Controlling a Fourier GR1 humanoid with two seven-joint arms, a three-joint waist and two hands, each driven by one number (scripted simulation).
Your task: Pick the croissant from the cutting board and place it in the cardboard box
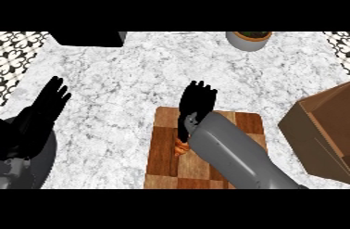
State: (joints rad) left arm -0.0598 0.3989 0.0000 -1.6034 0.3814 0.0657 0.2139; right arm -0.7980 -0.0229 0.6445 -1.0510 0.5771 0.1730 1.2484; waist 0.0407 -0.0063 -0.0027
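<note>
Croissant (181,148) is seen only as a small orange-brown sliver at lower centre of the frame, lying on the cutting board (171,130) and mostly hidden beneath the right forearm. The cutting board is shown as a wooden checkered slab at lower centre, resting on the marble counter (137,70). The right hand (196,103) is positioned over the board's upper edge, directly above the croissant in the frame, with its fingers held straight and pointing toward the top; nothing is seen to be gripped by it, and whether the croissant is touched by the hand cannot be told, since the wrist covers that spot. The cardboard box (325,130) is placed at the right edge of the frame, well apart from the croissant, its flaps open and its brown walls partly cut off by the frame's edge. The left hand (48,100) is shown at the left side, open with fingers spread and pointing up, at rest over the counter. A round pot (247,40) is found at upper right, and a black object (85,38) is set at upper left.
</note>
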